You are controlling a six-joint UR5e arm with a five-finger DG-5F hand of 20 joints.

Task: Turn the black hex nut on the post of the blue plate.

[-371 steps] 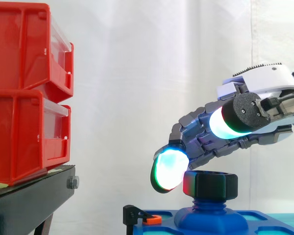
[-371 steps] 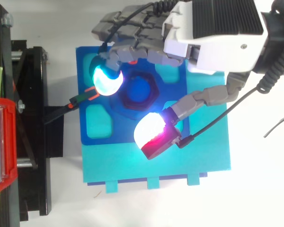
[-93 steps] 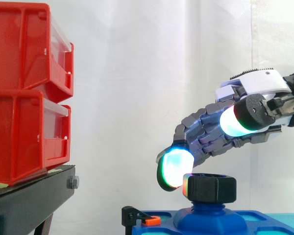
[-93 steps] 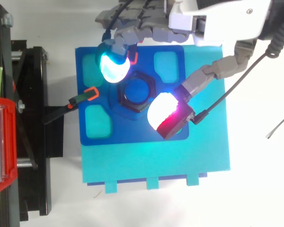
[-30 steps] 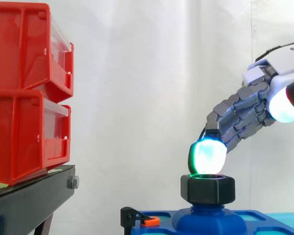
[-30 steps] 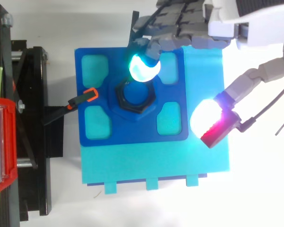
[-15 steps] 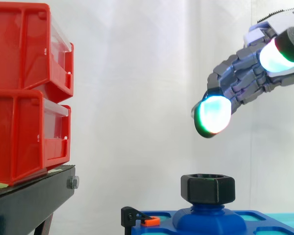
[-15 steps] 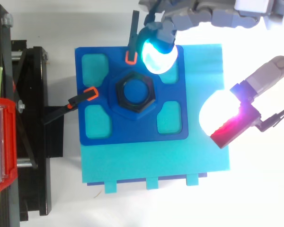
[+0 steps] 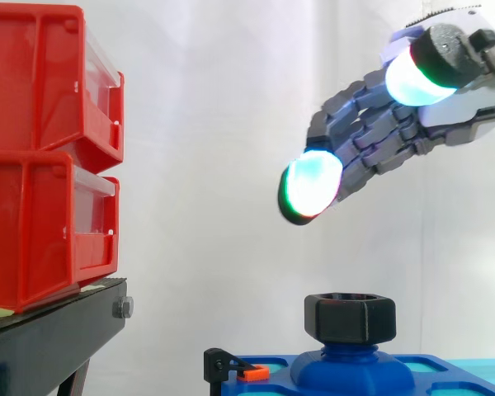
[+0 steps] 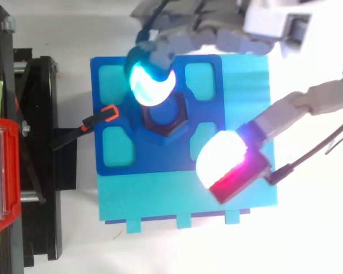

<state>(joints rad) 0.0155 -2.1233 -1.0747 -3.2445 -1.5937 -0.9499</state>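
The black hex nut sits on the blue post in the middle of the blue plate. In the top view part of the nut shows beneath a glowing fingertip. The hand hovers well above the nut, reaching in from the right, fingers spread and only gently bent, holding nothing. One glowing cyan fingertip hangs up and to the left of the nut. The thumb's white-and-red pad lies off to the plate's lower right.
Two stacked red bins stand on a black stand at the left. A black clamp with an orange tip holds the plate's left edge. The plate rests on a turquoise base.
The hand has let go of the nut and risen clear of it over the last second. In the last half second it has shifted left, back over the nut.
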